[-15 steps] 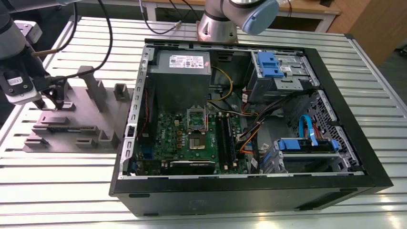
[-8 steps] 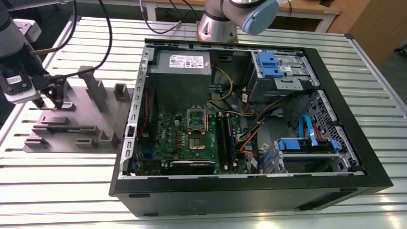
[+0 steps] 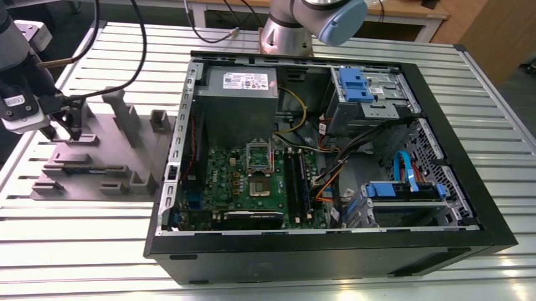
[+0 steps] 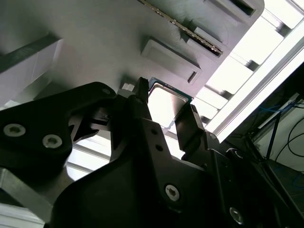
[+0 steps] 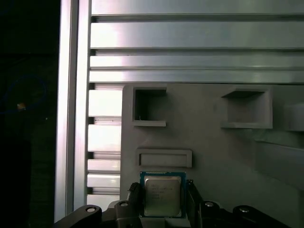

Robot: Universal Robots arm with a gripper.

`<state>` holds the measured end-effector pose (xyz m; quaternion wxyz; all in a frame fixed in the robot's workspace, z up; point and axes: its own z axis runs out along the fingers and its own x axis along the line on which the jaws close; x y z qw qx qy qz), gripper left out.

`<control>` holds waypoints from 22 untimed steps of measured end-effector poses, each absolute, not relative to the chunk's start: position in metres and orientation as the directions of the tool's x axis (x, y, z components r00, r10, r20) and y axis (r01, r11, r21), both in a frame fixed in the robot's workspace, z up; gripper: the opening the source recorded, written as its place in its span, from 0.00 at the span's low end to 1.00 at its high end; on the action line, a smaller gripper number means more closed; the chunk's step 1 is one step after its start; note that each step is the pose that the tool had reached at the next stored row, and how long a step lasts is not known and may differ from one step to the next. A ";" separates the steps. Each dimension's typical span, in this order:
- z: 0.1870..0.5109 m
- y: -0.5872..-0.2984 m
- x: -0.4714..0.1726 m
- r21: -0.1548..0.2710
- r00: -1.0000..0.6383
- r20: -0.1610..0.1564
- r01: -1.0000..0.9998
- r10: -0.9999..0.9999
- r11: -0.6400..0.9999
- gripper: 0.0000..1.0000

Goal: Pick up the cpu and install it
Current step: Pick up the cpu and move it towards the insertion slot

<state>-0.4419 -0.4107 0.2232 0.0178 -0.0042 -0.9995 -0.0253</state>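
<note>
Exterior view: black gripper [image 3: 65, 130] low over the grey moulded holder plate [image 3: 105, 164], near its edge on the exterior view's left.
Second wrist view: fingers [image 4: 189, 130] pinch the small square silvery cpu [image 4: 166, 105].
First wrist view: cpu [image 5: 163, 194] flat by the plate's edge.

The cpu [image 5: 162, 194], a small flat square chip with a silvery metal top and a thin green border, is held level and face up above the grey fixture tray [image 5: 213, 152], just beside a shallow rectangular recess. In both wrist views the gripper [image 5: 163, 190] has its two dark fingers set against the chip's opposite edges.
</note>
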 end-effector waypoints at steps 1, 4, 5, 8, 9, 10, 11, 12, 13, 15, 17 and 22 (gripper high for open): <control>0.224 -0.411 -0.442 0.051 -0.999 0.036 0.009 0.007 0.999 0.47; 0.227 -0.411 -0.442 0.050 -0.999 0.036 0.009 0.007 0.999 0.47; 0.228 -0.411 -0.442 0.051 -0.999 0.036 0.009 0.007 0.999 0.47; 0.230 -0.411 -0.442 0.051 -0.999 0.036 0.009 0.007 0.999 0.47; 0.230 -0.411 -0.442 0.051 -0.999 0.036 0.009 0.007 0.999 0.47; 0.230 -0.411 -0.442 0.051 -0.999 0.036 0.009 0.007 0.999 0.47; 0.230 -0.411 -0.442 0.051 -0.999 0.035 0.009 0.007 0.999 0.47; 0.231 -0.411 -0.442 0.051 -0.999 0.036 0.009 0.007 0.999 0.47; 0.231 -0.411 -0.442 0.051 -0.999 0.036 0.009 0.007 0.999 0.47; 0.231 -0.411 -0.442 0.051 -0.999 0.036 0.009 0.007 0.999 0.47; 0.232 -0.411 -0.442 0.051 -0.999 0.036 0.009 0.007 0.999 0.47; 0.233 -0.411 -0.442 0.051 -0.999 0.036 0.009 0.007 0.999 0.47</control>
